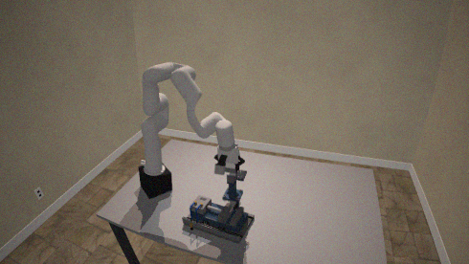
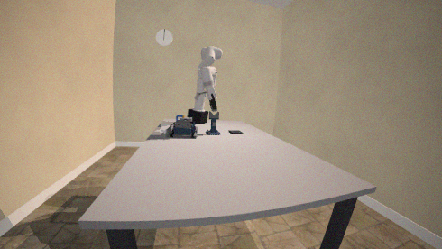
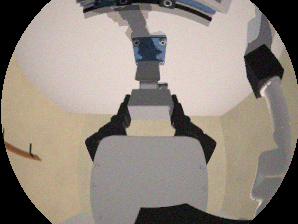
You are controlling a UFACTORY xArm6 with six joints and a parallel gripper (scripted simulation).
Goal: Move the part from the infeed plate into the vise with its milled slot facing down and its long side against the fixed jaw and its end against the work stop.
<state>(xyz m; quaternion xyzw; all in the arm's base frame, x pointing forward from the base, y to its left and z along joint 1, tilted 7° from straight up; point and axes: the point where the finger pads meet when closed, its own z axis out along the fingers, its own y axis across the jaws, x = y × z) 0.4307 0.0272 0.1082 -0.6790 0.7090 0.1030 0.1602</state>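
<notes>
My gripper [image 1: 231, 168] is shut on the part [image 1: 234, 178], a grey block that hangs down from the fingers over the blue V-block [image 1: 233, 193]. I cannot tell whether the part's lower end touches the V-block. In the wrist view the part [image 3: 149, 92] sits between the two dark fingers and points at the V-block [image 3: 149, 47]. The vise [image 1: 217, 217], with blue and grey parts on a dark base, stands just in front of the V-block near the table's front edge. The dark infeed plate [image 2: 235, 132] lies bare to the right of the V-block [image 2: 213, 129].
The arm's black base [image 1: 155, 181] stands at the table's left side. Bare table lies left of the vise [image 2: 183, 128]. The table's front edge runs close to the vise.
</notes>
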